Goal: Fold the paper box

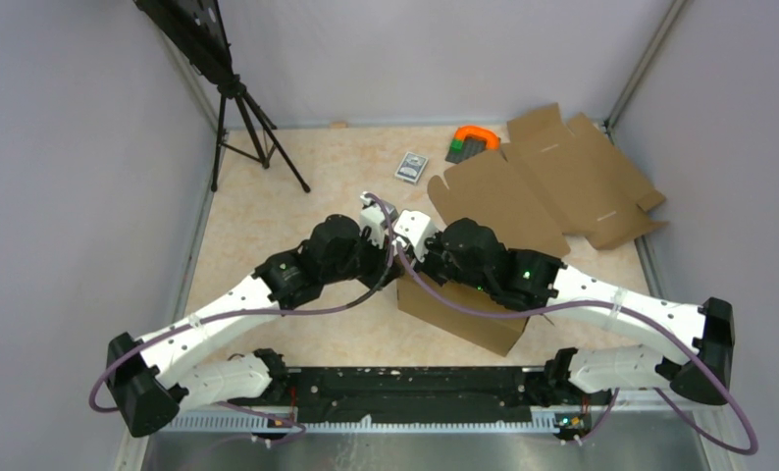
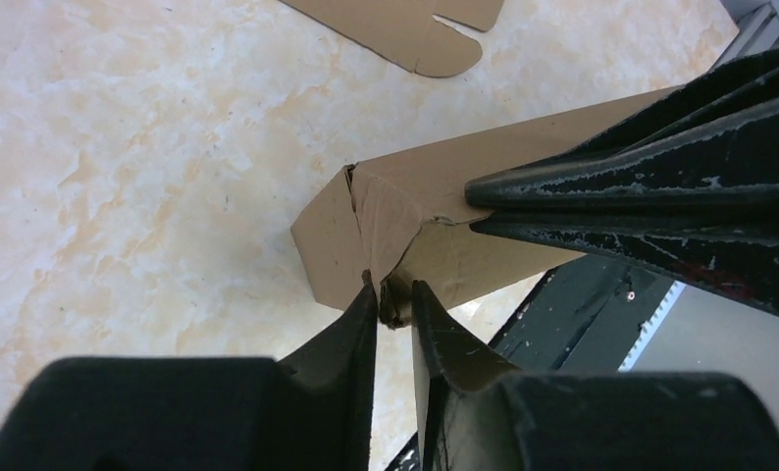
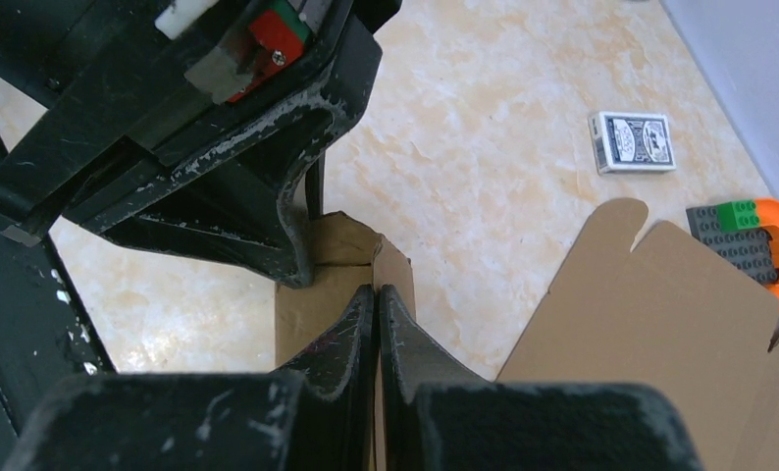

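**A:** Where is the plain brown die-cut cardboard paper box [image 1: 469,329]?

**B:** It is half formed, near the front of the beige marbled table [image 1: 268,196], between both arms. The right gripper [image 3: 377,294] is closed tight on one upright wall.

**A:** And the left gripper [image 2: 395,294]?

**B:** Its jaws stand narrowly apart around the folded corner flap. Whether they clamp it cannot be told.

**A:** Procedure for this step?

**B:** In my judgement: pin the wall, press the flap along its crease, and release only once the corner sits square. Risk: the crumpled corner may tear.
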Controlling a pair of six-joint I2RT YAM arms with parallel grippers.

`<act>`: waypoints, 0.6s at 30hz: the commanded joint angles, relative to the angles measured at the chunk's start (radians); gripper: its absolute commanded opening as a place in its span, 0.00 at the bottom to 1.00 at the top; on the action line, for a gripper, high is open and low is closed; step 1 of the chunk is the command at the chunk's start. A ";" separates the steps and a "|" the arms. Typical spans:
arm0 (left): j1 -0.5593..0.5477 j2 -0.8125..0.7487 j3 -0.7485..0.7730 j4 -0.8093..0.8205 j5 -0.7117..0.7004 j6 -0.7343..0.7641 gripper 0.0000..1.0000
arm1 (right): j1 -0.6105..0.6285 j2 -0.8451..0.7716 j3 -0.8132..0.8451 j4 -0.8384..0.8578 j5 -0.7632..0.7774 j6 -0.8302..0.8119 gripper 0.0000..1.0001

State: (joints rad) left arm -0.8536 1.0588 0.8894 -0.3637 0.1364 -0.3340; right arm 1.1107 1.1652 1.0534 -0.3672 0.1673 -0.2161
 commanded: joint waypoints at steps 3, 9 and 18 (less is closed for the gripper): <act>-0.009 -0.016 0.050 -0.004 -0.018 0.015 0.24 | 0.010 0.008 -0.025 -0.075 -0.038 0.009 0.00; -0.007 -0.020 0.072 -0.004 -0.023 0.015 0.22 | 0.011 0.012 -0.024 -0.074 -0.042 0.011 0.00; -0.008 0.006 0.079 -0.030 0.010 0.016 0.00 | 0.010 0.007 -0.017 -0.082 -0.037 0.011 0.00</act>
State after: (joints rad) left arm -0.8536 1.0569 0.9272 -0.3969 0.1146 -0.3294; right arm 1.1107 1.1652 1.0534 -0.3672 0.1635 -0.2157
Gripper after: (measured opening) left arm 0.004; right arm 0.007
